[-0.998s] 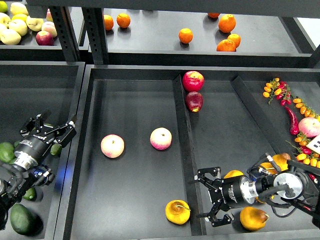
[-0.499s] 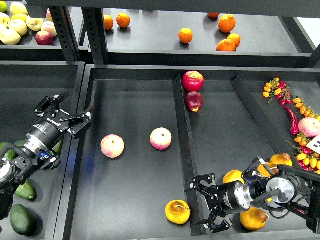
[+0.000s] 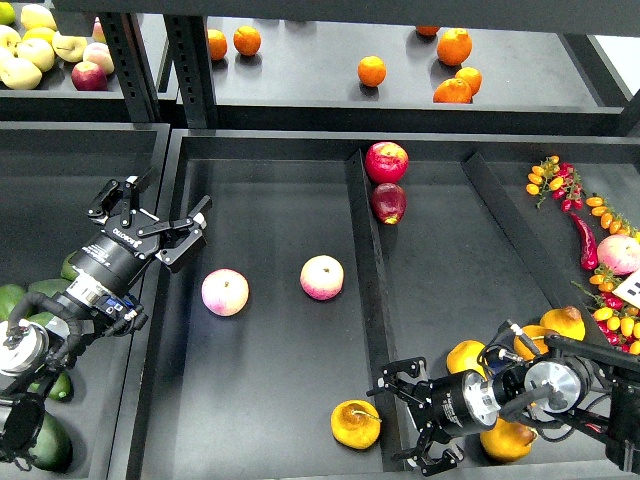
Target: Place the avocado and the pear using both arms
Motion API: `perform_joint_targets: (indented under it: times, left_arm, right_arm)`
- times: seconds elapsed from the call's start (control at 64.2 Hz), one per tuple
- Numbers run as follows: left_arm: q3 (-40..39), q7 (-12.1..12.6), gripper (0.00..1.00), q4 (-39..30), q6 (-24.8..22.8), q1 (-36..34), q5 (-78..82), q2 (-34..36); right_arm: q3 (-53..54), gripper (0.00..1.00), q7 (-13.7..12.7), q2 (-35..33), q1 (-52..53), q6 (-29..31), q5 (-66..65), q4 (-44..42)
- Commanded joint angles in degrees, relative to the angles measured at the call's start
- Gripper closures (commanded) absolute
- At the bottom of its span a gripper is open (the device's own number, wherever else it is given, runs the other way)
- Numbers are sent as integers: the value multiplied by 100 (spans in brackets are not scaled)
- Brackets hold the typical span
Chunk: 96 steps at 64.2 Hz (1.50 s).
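Fingers of both grippers are spread wide with nothing between them. Left gripper (image 3: 150,218) hovers over the left wall (image 3: 163,300) of the middle bin, its fingers reaching toward the bin's bare floor; right gripper (image 3: 410,415) sits low over the divider (image 3: 372,300), pointing left at the pear (image 3: 355,424).

Room in the middle bin is good: only two pink-and-yellow fruits (image 3: 225,292) lie mid-floor, well apart from the pear near the front edge. Two red apples (image 3: 386,162) sit at the far end of the divider. Right of the divider, more yellow pears (image 3: 507,439) crowd around the right arm.

That pear is golden-yellow and roundish, with a brown patch and a thin stem on top. The avocado (image 3: 48,442), dark green and smooth, lies in the left bin's front corner beside lighter avocados (image 3: 12,300), partly behind the left arm.

Since half a second ago the left gripper has moved up and right, from the left bin to the wall. The right gripper has slid slightly lower, and the pear has not moved.
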Motion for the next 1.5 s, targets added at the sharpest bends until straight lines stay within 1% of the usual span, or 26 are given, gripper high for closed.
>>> perform_joint_targets:
  times: [0.0,0.125,0.483,0.624,1.216,1.481]
  left_arm:
    - [-115,-6,1,-270,1,273,148,-131]
    - [-186,-6,1,-420,1,528,315,-333]
    - [-186,3,1,-437,1,599,394,-439]
    - [-186,3,1,-578,1,678,394,-509]
    - [-212,-6,1,-675,1,749,394,-509]
    - [-221,-6,1,-683,1,757,385,-509]
  right_arm:
    - [7,0,0,189,-7,-15,-1,-268]
    - [7,0,0,374,-7,-23,-1,-444]
    - [-2,0,0,673,-24,-32,-1,-778]
    - [-2,0,0,778,-59,-32,-1,-910]
    - [7,0,0,1253,-59,-32,-1,-1534]
    - [7,1,0,1385,-60,-41,-1,-1684]
